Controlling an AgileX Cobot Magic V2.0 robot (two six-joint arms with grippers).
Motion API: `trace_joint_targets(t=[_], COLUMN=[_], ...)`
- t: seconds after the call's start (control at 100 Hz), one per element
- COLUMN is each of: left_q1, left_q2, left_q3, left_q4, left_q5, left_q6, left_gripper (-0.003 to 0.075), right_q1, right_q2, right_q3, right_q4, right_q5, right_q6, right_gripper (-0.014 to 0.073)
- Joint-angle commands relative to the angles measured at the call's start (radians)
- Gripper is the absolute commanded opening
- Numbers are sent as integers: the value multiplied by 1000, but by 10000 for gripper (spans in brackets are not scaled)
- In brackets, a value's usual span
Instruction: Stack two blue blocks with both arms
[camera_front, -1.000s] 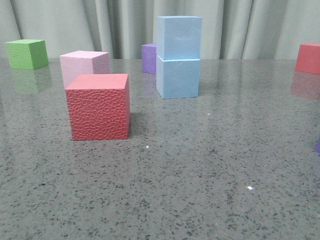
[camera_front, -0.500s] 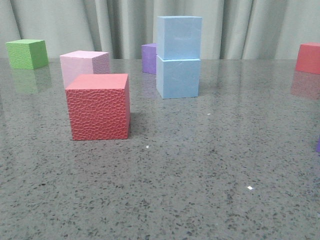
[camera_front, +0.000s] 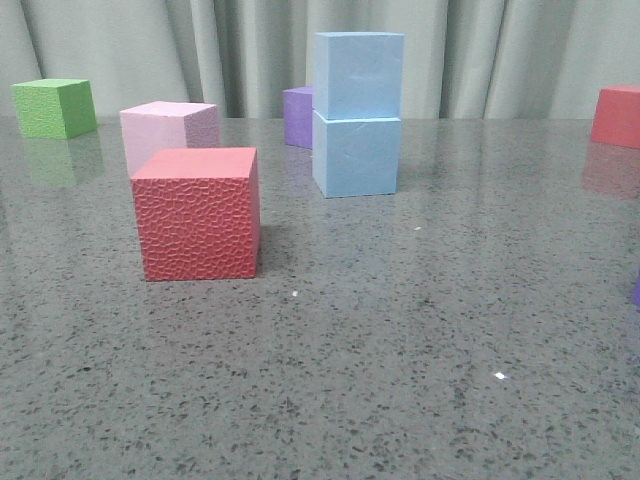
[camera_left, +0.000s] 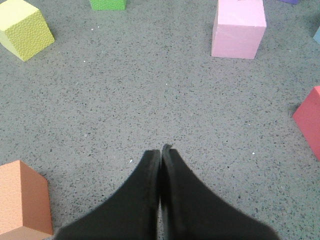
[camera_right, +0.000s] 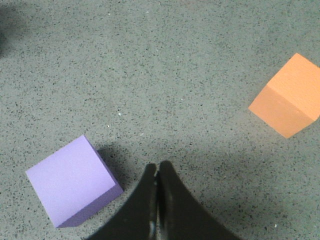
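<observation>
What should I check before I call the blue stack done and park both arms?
1. Upper blue block sits on the lower blue block: ok.
2. Edges lined up, no visible tilt: ok.
3. Left gripper shut, holding nothing: ok.
4. Right gripper shut, holding nothing: ok.
5. Neither arm shows near the stack in the front view: ok.
6. Purple block lies close beside the right gripper; clearance for moving: cannot tell.

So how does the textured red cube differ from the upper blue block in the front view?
The red cube has a dimpled surface; the upper blue block is smooth. The red cube sits directly on the table, while the blue one rests on the lower blue block. The red cube stands nearer the camera and to the left. Both are upright cubes, and no end effector touches either.
</observation>
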Motion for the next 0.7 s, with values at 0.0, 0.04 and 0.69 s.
trace_joint_targets(t=[0.0, 0.04, 0.69], left_q1=[2, 2, 2], left_q2=[-1, -1, -138], left_q3=[-26, -26, 193], left_q4=[0, 0, -12], left_q5=[-73, -73, -448], left_q6=[-9, -9, -9], left_gripper=[-19, -19, -19], right_q1=[-4, -4, -4], right_q2=[0, 0, 0], right_q3=[-21, -21, -21], right_q4=[-12, -12, -12], right_q5=[-51, -51, -51], right_q6=[-10, -10, -10], right_gripper=[-122, -122, -122])
